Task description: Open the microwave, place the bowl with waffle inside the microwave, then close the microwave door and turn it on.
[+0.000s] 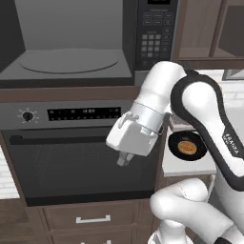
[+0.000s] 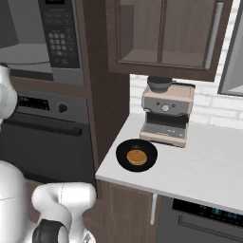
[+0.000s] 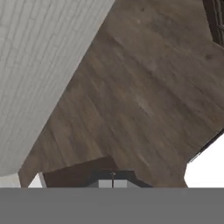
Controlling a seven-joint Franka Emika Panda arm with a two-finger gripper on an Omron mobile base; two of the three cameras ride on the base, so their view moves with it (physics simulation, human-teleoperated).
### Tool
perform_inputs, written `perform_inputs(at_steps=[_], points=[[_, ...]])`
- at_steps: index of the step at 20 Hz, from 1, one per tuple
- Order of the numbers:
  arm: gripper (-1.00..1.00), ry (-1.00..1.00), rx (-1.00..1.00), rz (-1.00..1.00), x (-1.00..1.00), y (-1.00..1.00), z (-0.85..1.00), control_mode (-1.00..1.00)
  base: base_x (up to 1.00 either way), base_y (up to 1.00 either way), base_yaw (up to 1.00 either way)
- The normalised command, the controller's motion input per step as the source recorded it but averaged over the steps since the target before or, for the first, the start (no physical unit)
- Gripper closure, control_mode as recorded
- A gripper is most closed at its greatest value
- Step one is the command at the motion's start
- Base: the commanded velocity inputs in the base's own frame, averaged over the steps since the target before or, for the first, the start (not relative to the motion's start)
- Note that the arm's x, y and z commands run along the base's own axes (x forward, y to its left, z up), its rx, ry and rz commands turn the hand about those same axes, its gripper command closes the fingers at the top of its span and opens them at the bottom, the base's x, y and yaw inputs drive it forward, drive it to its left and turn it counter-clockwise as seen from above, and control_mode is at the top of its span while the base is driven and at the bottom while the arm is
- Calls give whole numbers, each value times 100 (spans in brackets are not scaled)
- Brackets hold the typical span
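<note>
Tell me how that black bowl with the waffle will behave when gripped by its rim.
The bowl with waffle looks shallow, wide and rigid, so it probably won't tip easily. Its smooth rim may slip in a pinch. The waffle lies loose and flat, so it could slide if tilted.

The wide dark grey built-in microwave (image 1: 71, 43) sits directly above the large black oven with knobs and a long bar handle (image 1: 81, 147), its round turntable (image 1: 66, 61) lying on the cavity floor and its grey button keypad panel (image 1: 156, 33) to the right of the cavity. Right of the oven, a light grey counter (image 2: 209, 166) carries the small round black bowl with a golden-brown waffle (image 2: 136, 155) near its front left corner. The beige coffee machine (image 2: 167, 114) stands just behind the bowl, below a brown wooden wall cabinet (image 2: 166, 38).
</note>
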Motion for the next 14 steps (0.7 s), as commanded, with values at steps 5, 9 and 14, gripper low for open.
perform_inputs(at_steps=[5,9,14], points=[[100,9,4,-45,-13,-100,-11,-100,0,0,0],[100,2,0,-53,0,-100,-25,-100,0,0,0],[100,0,-9,-55,0,-100,-40,-100,0,0,0]])
